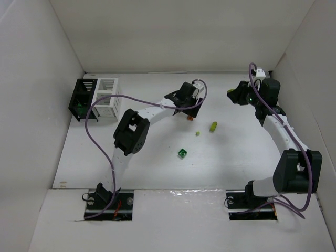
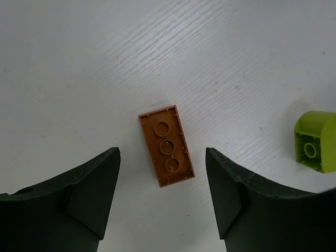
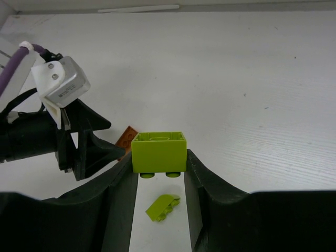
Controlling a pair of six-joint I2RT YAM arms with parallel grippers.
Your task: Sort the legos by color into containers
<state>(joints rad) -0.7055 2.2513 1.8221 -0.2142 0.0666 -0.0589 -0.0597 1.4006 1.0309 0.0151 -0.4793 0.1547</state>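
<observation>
I see a flat orange plastic brick lying hollow side up, mid-scene towards the far side. A yellow-green plastic block hangs studs-down, pinched in my right gripper. A curved yellow-green piece, a tiny yellow-green bit and a green brick lie loose at centre. The black slatted bin and white slatted bin, joined, stand far left, with something green inside the black one.

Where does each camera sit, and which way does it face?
Top external: above and behind, looking down on the table; both arms show.
Left wrist: on left gripper, facing down at the orange brick; open fingers show.
Right wrist: on right gripper, facing the left gripper; fingers clamp a yellow-green brick.
Both wrist views share the orange brick.
</observation>
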